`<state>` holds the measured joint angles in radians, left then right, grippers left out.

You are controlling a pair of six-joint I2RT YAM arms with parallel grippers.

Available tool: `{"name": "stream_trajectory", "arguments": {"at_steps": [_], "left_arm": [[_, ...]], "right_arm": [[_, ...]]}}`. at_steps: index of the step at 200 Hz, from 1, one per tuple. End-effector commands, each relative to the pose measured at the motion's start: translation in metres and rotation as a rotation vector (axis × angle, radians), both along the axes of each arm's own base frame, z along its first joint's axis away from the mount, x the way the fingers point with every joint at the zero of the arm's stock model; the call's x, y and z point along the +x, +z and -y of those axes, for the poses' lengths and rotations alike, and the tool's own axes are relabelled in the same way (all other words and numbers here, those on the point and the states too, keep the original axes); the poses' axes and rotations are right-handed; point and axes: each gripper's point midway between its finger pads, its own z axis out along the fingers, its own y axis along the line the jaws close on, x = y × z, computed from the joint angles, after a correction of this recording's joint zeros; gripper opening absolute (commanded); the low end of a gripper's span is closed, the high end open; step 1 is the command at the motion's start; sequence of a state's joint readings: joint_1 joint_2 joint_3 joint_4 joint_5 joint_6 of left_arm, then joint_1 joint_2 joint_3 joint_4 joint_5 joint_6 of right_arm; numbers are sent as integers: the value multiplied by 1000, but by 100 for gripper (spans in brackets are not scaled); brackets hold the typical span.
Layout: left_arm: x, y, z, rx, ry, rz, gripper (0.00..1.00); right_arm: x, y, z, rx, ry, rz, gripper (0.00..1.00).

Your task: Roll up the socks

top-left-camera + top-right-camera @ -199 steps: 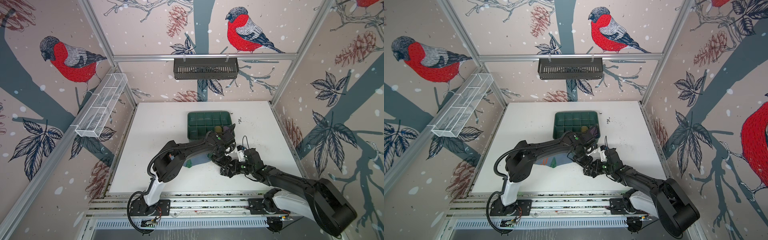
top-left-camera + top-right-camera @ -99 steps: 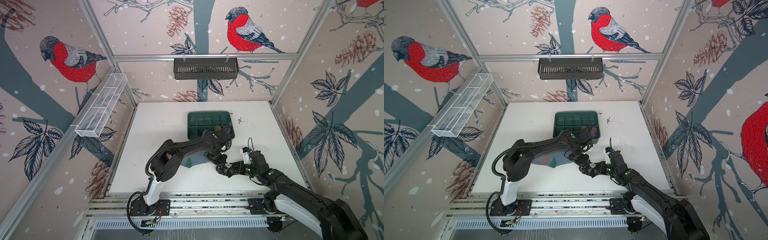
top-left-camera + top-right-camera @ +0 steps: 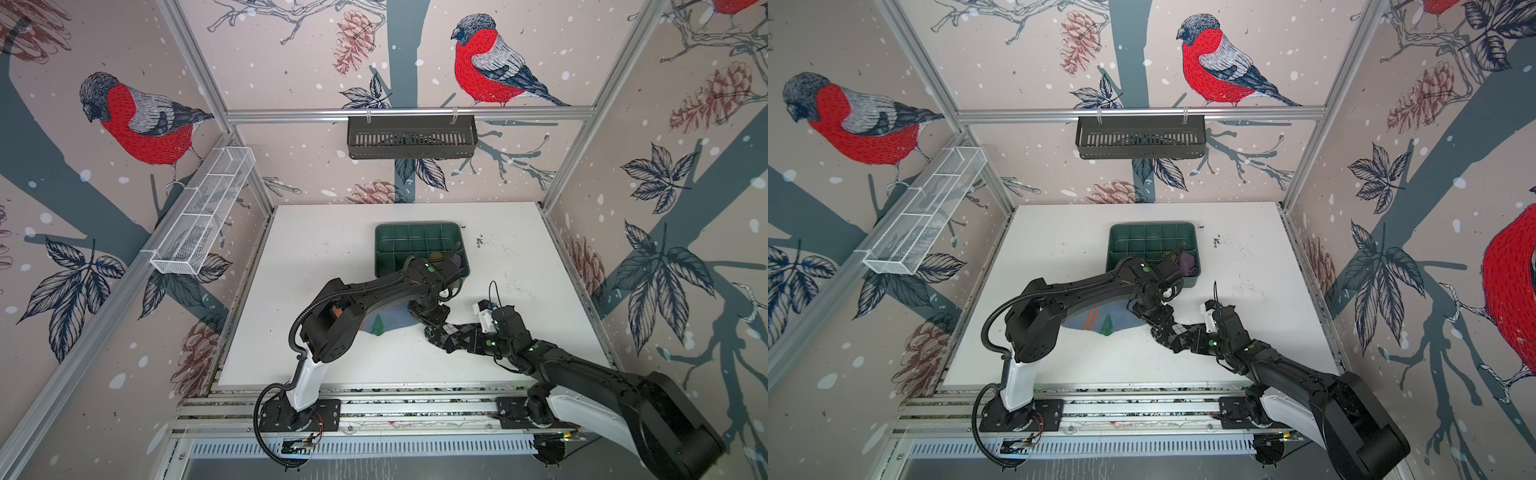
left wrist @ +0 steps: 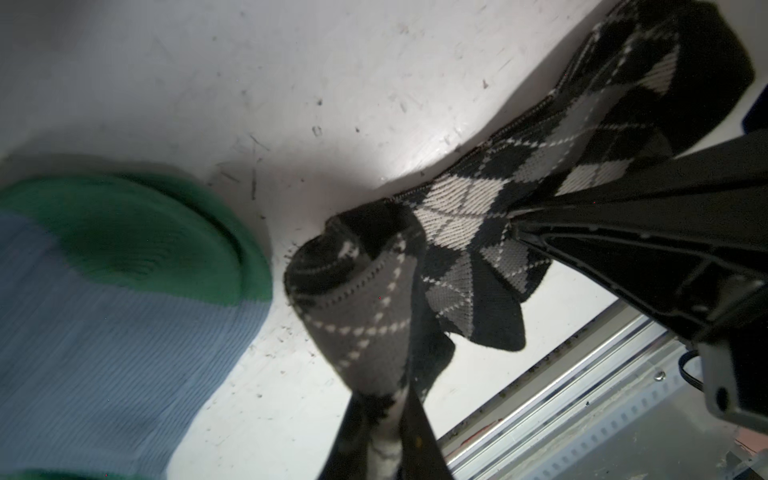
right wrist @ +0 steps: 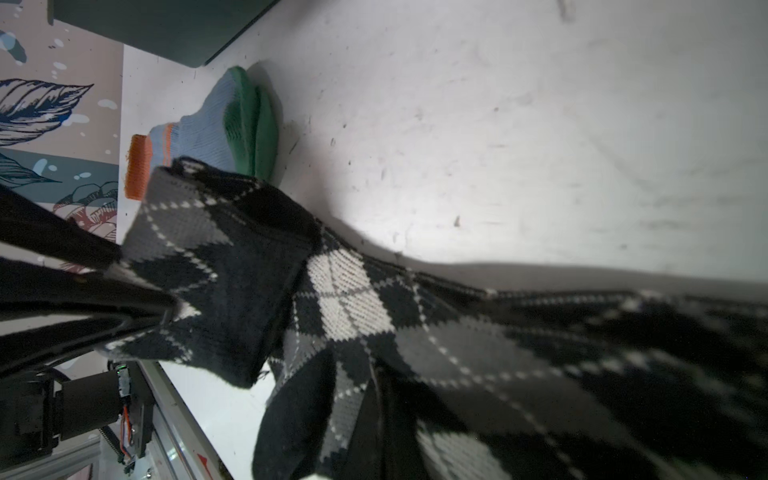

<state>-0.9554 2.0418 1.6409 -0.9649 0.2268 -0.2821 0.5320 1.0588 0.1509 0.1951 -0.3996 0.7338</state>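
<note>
Reaching across the middle of the table, the left arm bends its wrist down in front of the green tray. The left gripper has its fingers pressed together on the folded-over end of the argyle sock. The right arm stretches in low from the near right corner. The right gripper points toward the left one, with its fingers pinching the same sock farther along its length. The sock hangs between the two grips, just in front of the tray and partly lifted off the table. The light blue sock lies flat just to its left, half hidden under the left arm.

Compared with a second ago, the right wrist has drawn back a little toward the near edge. The left gripper has eased toward the left. More of the argyle pattern now shows between the grippers, and more of the blue sock's green patch is uncovered. Both pinches are unchanged.
</note>
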Motion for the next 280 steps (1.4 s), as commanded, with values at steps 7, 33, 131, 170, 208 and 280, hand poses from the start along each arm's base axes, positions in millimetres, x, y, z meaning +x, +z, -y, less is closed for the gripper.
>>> {"name": "stream_trajectory", "arguments": {"at_steps": [7, 33, 131, 170, 208, 280], "left_arm": [[-5, 3, -5, 47, -13, 5, 14], [-9, -4, 1, 74, -34, 2, 14], [-3, 0, -2, 211, -60, 92, 14], [-3, 2, -2, 213, -62, 97, 14], [-3, 6, -4, 204, -59, 99, 14], [-12, 3, 3, 168, -74, 69, 16]], "right_arm": [[-1, 2, -6, 21, 11, -3, 4], [0, 3, -8, 24, 12, 2, 4], [7, 34, -19, 101, 24, 70, 8], [12, 45, -24, 120, 33, 98, 7], [14, 38, -31, 135, 54, 72, 6], [28, 36, -45, 155, 75, 73, 5]]}}
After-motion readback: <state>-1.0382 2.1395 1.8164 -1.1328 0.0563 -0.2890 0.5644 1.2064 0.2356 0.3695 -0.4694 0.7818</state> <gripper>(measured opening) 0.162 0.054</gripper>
